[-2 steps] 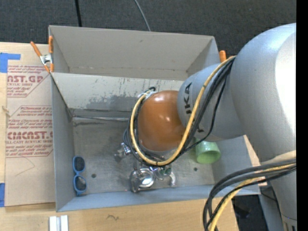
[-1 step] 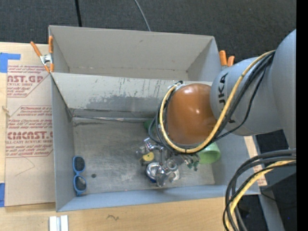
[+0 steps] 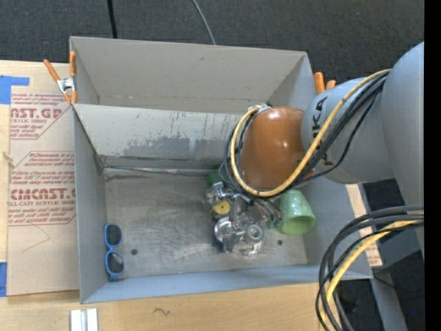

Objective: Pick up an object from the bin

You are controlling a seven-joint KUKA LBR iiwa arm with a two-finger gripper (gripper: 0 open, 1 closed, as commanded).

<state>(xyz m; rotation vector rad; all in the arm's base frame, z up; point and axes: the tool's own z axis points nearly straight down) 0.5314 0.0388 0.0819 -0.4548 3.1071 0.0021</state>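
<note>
The hand (image 3: 238,232) sits low over the floor of the bin (image 3: 172,126), toward its right end, and I cannot tell whether it is apart or together. A green cup (image 3: 298,214), the likeliest pick, lies just beside it, towards the right wall, while blue sunglasses (image 3: 112,252) lie well apart in the near-left corner. The risk, I judge, is closing beside the cup's rim, not round it, and shoving it into the wall.
</note>
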